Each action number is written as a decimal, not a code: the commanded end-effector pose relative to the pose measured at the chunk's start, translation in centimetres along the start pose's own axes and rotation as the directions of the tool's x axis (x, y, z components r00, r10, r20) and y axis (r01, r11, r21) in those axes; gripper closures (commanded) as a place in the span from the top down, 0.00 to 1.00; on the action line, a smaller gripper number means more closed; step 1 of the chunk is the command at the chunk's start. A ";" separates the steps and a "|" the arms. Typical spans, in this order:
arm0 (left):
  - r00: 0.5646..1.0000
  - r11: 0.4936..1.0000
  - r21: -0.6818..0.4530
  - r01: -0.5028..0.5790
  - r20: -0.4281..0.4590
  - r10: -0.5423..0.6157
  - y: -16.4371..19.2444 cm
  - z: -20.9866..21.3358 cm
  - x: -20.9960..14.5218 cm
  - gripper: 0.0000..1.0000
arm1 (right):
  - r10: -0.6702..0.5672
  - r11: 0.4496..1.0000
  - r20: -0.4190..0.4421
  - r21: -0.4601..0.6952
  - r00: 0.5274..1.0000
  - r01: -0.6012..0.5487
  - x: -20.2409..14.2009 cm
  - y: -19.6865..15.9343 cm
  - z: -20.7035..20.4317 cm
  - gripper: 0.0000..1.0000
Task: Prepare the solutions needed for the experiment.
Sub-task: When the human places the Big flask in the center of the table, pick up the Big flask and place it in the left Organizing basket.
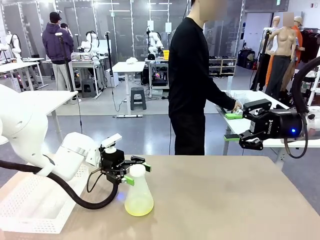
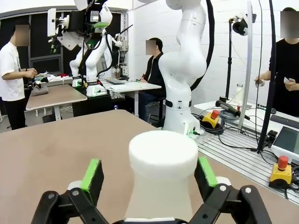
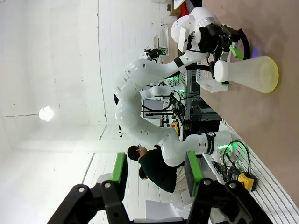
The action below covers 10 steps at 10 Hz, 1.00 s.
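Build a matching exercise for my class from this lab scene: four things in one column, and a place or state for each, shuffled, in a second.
Things:
1. flask
2. left tool
3. right tool
4. person

Places or states:
A. raised in the air, holding nothing
B. open around the flask's neck
C. standing at a side table
D. upright on the table, yellow liquid inside

Pairs: 1-D, 2-B, 3-A, 4-C

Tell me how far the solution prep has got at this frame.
Done: the capped flask stands on the table with a shallow pale yellow solution. In hand: the open left hand brackets its neck, pads apart. Left: closing and moving it; the right hand hovers empty.
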<state>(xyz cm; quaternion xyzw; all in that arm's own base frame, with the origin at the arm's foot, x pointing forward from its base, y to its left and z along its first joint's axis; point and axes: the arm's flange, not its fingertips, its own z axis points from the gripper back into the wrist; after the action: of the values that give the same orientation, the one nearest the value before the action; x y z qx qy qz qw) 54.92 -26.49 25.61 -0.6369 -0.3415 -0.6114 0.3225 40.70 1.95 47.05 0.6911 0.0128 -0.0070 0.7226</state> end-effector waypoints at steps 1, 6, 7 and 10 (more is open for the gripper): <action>1.000 0.999 -0.023 -0.026 -0.001 0.026 1.2 -0.4 -0.2 1.00 | 0.001 1.000 -0.004 0.004 1.000 -0.001 -0.1 0.0 0.0 0.63; 0.998 0.997 -0.048 -0.065 -0.015 0.064 1.8 -1.1 -0.1 0.45 | 0.001 1.000 -0.004 0.004 1.000 -0.001 -0.1 0.0 0.0 0.63; 0.998 0.996 -0.053 -0.070 -0.009 0.069 1.7 -1.0 -0.1 0.40 | 0.001 1.000 -0.004 0.004 1.000 -0.001 -0.1 0.0 0.0 0.63; 0.998 0.995 -0.080 -0.060 -0.017 0.058 0.8 -1.4 -0.1 0.05 | 0.001 1.000 -0.004 0.004 1.000 -0.001 -0.1 0.0 0.0 0.63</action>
<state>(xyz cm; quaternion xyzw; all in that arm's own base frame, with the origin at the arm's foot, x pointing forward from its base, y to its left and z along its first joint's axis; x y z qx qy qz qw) 54.70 -28.10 25.83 -0.6537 -0.3113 -0.6093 0.3234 40.70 1.95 47.05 0.6911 0.0128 -0.0070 0.7226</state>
